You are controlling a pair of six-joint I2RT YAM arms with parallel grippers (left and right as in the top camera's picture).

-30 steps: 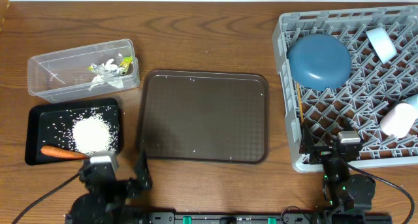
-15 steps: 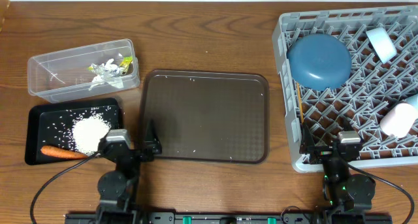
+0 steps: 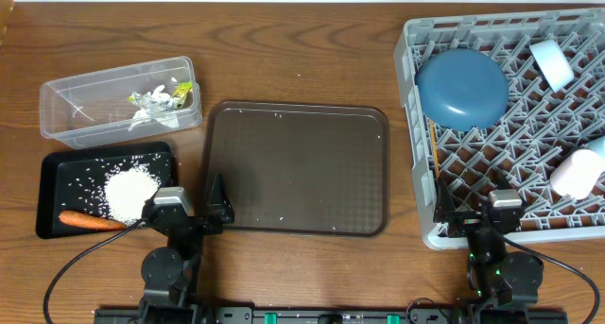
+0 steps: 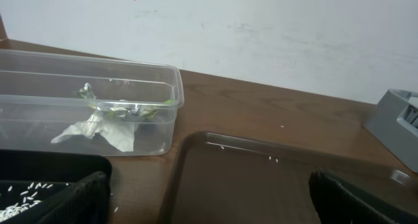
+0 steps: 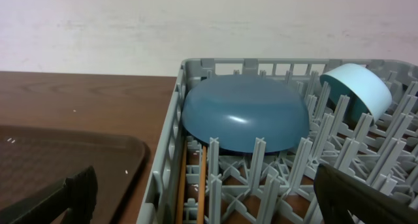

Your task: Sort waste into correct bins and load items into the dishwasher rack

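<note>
Serving tray (image 3: 295, 168) beside dishwasher rack (image 3: 492, 24)

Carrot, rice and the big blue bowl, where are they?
carrot (image 3: 90, 220), overhead view, middle of its orange body.
rice (image 3: 130, 194), overhead view, centre of the white heap.
blue bowl (image 3: 461, 88), overhead view, middle of its upturned underside.

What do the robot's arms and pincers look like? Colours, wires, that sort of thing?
The left arm and right arm are mostly black, each topped by a small silver-grey block. A thin black cable loops from the left one; green lights glow on the right. The left gripper and right gripper have dark, matte, wedge-shaped fingers.
</note>
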